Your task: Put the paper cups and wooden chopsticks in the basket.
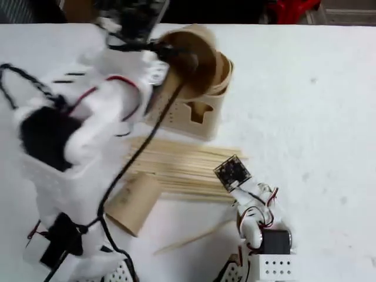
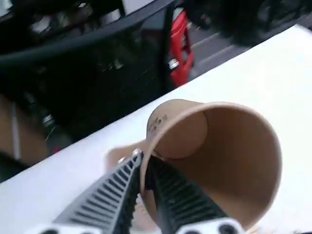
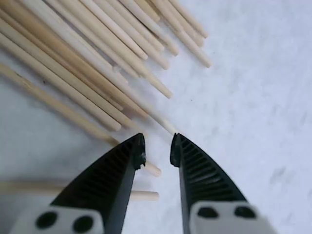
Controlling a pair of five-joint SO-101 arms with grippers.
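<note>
Black ribbed right gripper (image 3: 157, 148): jaws narrowly parted, empty, over the tips of the wooden chopsticks (image 3: 97, 73). White matte table (image 1: 317, 117). A kraft paper cup (image 1: 134, 202) lies sideways at seven o'clock of the pile. Pale basket (image 1: 202, 114) stands at twelve o'clock. Left gripper (image 2: 145, 163): jaws clamped on the wall of a second paper cup (image 2: 229, 156), over the basket.

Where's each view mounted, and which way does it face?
High view: fixed above, looking down on table; both arms show.
Left wrist view: on left arm, looking along left gripper clamping a paper cup, room beyond.
Right wrist view: on right arm, looking down past open right gripper at chopsticks.
Shared: high view also shows that paper cup and the chopsticks.
</note>
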